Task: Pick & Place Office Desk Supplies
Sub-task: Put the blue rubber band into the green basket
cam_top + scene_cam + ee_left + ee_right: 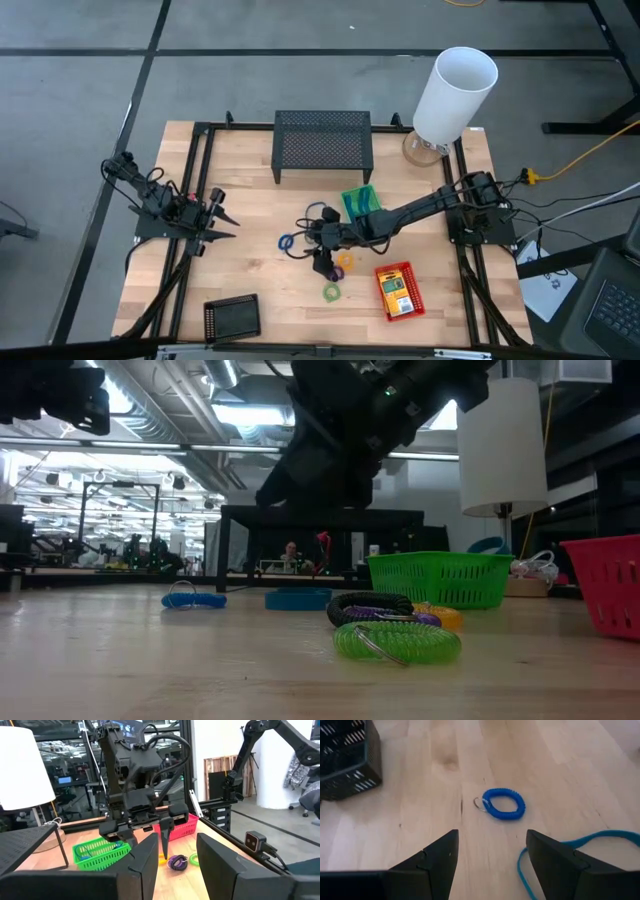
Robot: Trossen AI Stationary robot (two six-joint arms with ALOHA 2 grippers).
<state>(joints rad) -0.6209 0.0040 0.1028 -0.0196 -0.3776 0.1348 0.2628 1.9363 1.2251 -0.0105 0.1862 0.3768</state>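
Wooden desk (250, 190) with the sorting only partly done, by my reading. A yellow-and-green pack (398, 291) lies in the red basket (414, 297) near the front right, and the green basket (361, 201) behind the centre holds something blue I cannot make out. The black basket (231, 318) at the front left looks empty.

Loose items remain in the middle — that is what is left. Counted from above: three baskets, one flat pack clearly seen, and five coil rings on the wood: a blue ring (503, 804), a green ring (331, 292), an orange ring, a purple ring and a black ring beside it. A thin blue band (580, 842) lies close to the blue ring; a second may sit near the green basket, but I cannot be sure.

The right gripper (312, 232) is stretched to mid-desk, hanging above the bare wood just short of the blue ring — its jaws spread wide with nothing between them. The left gripper (228, 222) waits at the left edge, jaws parted and likewise carrying nothing.
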